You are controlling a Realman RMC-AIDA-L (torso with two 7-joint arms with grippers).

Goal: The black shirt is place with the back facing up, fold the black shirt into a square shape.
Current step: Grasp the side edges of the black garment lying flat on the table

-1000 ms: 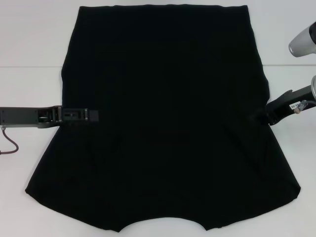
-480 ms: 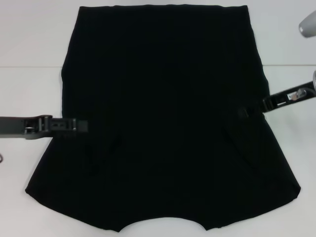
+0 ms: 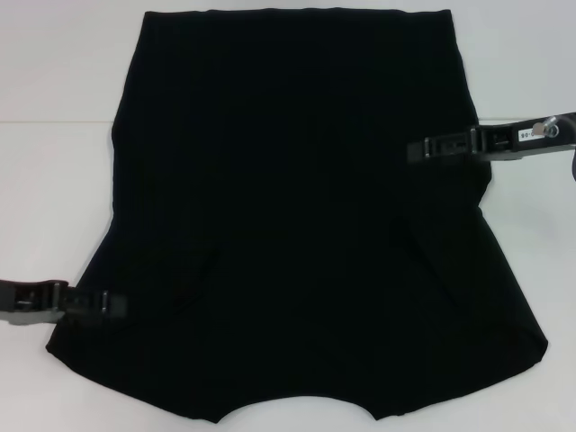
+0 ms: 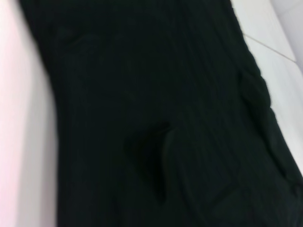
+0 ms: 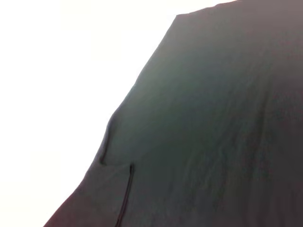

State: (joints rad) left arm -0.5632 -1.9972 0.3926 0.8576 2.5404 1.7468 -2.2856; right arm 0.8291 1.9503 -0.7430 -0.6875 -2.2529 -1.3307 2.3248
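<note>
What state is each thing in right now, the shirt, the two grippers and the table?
black shirt: spread flat on the table, plain side up, not folded yet, no lettering visible.
left gripper: low at the shirt's left sleeve edge.
right gripper: over the shirt's right side, farther from the robot.
table: white, the shirt lying on it.

no text, brand, number or sign can be read. the right gripper point(image 3: 416, 149) carries a small pale label point(image 3: 525, 132) on its arm, behind the claw, but its characters are too small to make out. the black shirt point(image 3: 297, 216) beneath the claw shows only plain fabric, with no lettering on the side facing up.
</note>
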